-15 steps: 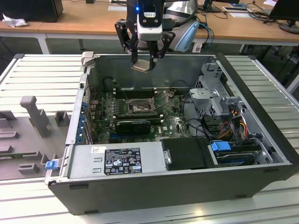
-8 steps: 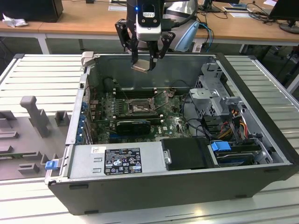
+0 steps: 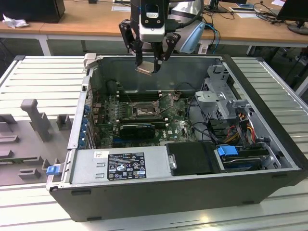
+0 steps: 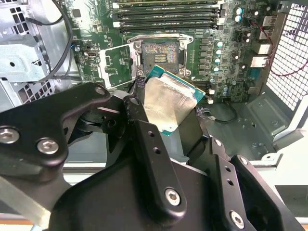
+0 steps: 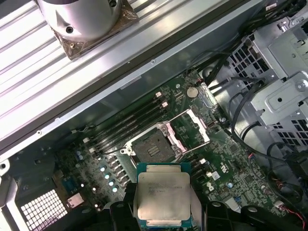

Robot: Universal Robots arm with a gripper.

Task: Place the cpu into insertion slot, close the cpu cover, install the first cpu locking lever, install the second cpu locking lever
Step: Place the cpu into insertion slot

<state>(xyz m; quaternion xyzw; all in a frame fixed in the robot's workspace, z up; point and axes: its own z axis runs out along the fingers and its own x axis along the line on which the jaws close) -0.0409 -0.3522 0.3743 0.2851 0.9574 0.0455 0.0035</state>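
My gripper (image 3: 148,65) clamps the cpu (image 3: 146,69) over the open case, above the insertion slot (image 3: 143,110). I hold it tilted, so I think it could seat crooked and damage the socket.

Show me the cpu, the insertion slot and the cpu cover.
cpu (image 5: 163,195): first wrist view, middle of its metal top.
insertion slot (image 5: 154,147): first wrist view, its dark centre.
cpu cover (image 5: 201,126): first wrist view, a side rail of the open frame.
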